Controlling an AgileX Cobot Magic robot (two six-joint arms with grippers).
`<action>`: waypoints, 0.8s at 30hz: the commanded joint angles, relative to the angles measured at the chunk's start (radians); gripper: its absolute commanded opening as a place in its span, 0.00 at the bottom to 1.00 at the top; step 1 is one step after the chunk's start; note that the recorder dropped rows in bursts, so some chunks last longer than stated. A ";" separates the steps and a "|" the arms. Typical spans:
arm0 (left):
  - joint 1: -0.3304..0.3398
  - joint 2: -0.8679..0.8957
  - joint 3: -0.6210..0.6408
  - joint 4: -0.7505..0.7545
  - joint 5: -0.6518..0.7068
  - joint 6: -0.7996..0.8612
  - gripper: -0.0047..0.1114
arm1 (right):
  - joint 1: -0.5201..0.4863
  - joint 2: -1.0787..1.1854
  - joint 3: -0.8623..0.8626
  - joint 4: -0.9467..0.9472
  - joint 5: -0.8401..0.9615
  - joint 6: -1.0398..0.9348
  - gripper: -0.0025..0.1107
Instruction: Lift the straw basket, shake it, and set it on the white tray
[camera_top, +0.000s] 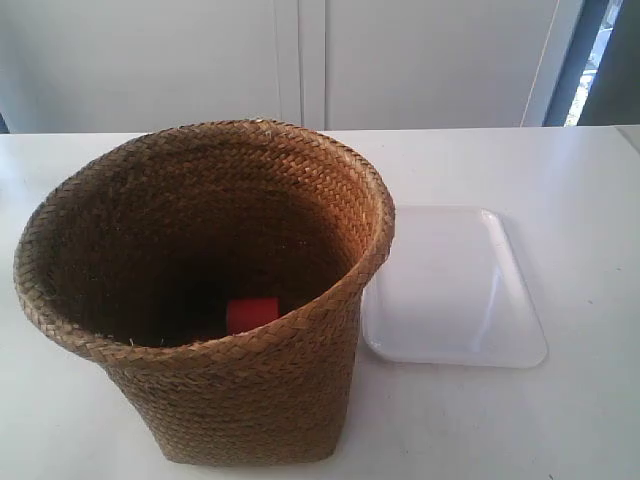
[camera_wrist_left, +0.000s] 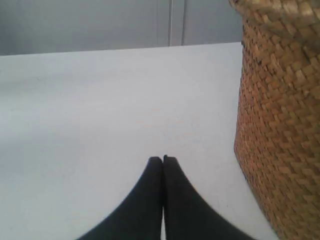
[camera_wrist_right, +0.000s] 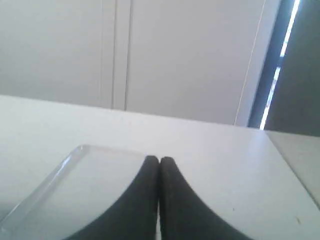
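1. The straw basket (camera_top: 240, 400) stands upright on the white surface (camera_top: 560, 180), its long axis vertical and its flared mouth facing up. A small red object (camera_top: 252, 313) lies at the bottom inside.
2. The white tray (camera_top: 450, 290) lies flat just beside the basket. The basket's rim overhangs the tray's near edge, but I cannot tell whether the two touch.
3. The left fingers (camera_wrist_left: 156, 167) are pressed together with no gap and hold nothing. The basket's woven wall (camera_wrist_left: 280, 125) rises close off to one side of them, near but not touching.
4. The right fingers (camera_wrist_right: 152, 167) are also closed tip to tip and empty. They point level, short of the tray (camera_wrist_right: 85, 190), which reaches out ahead of and below them. The basket does not show in this view.
5. Neither arm appears in the exterior view.
6. Judgement: the lift has not begun. The left fingers are the nearer pair to the basket, so they would need to spread and turn sideways toward its wall or rim. The right fingers would have to cross the tray to reach the opposite side.
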 joint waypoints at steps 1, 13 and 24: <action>0.000 -0.004 0.004 -0.010 -0.081 -0.017 0.04 | -0.001 -0.006 0.007 0.004 -0.194 0.007 0.02; 0.000 -0.004 0.004 -0.021 -0.084 -0.131 0.04 | -0.001 -0.006 0.007 0.004 -0.534 0.400 0.02; 0.000 -0.004 0.004 -0.172 -0.130 -0.428 0.04 | -0.001 -0.006 0.007 0.004 -0.539 0.613 0.02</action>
